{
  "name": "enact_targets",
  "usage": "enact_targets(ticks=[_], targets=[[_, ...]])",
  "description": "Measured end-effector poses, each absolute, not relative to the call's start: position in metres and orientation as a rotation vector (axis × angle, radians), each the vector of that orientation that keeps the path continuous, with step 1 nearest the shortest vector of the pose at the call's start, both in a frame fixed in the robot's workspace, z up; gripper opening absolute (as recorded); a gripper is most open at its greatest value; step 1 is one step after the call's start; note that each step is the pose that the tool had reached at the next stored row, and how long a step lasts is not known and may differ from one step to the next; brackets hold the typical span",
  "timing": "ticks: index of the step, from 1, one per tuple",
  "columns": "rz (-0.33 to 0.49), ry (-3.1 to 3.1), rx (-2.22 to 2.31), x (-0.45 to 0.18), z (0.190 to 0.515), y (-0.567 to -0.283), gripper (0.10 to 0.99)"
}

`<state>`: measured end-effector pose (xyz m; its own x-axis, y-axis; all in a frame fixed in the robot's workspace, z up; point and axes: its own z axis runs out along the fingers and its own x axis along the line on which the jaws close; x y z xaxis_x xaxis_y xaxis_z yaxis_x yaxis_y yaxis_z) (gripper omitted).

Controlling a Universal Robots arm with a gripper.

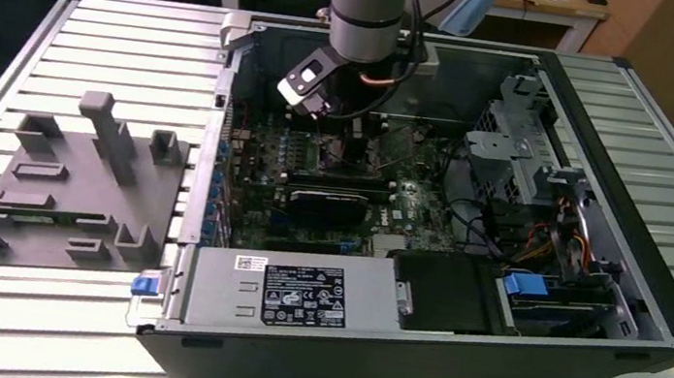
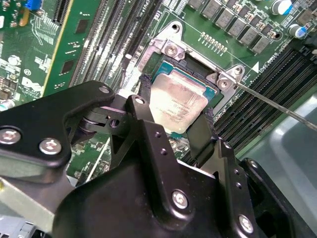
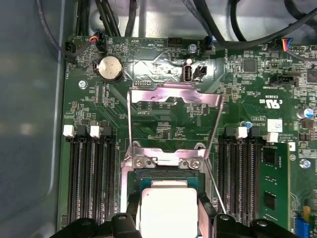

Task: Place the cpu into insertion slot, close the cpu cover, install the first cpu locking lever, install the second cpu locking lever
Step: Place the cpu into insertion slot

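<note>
1. Found the gripper (image 2: 178,97) clamped on the cpu (image 2: 177,105), with its two black fingers (image 2: 202,137) against opposite edges of the chip and the dull silver-tan top facing up.
2. Saw the cpu sitting right between the fingertips in both wrist views, directly over the insertion slot (image 3: 167,158) and lined up square with the slot's silver rim.
3. Could not tell whether the chip was already seated in the socket or held just above it. Made out a strip of dark socket beside the chip's edge on the side away from the gripper.
4. Noted the cpu cover (image 3: 173,95) standing open beyond the slot, on the side away from the gripper, joined to the rim there. Saw green board through its large window.
5. Noted a thin locking lever (image 2: 277,105) running from one corner of the rim out across the dark memory slots (image 2: 250,124), apart from the cover.
6. In the exterior view, saw the arm (image 1: 368,3) reaching down into the open computer case (image 1: 444,374), with the end effector low over the motherboard (image 1: 421,200) near the case's middle.
7. Saw a gray fixture plate (image 1: 63,192) lying on the slatted table (image 1: 110,32) at the exterior view's left, just beside the case and well apart from the gripper.
</note>
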<state>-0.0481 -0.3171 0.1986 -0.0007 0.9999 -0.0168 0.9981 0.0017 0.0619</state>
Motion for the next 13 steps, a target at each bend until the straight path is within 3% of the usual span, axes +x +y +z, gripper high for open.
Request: enact_targets(ticks=[13], targets=[[0.049,2.183,2.180,-0.0477,0.1937,-0.3145,0.537]])
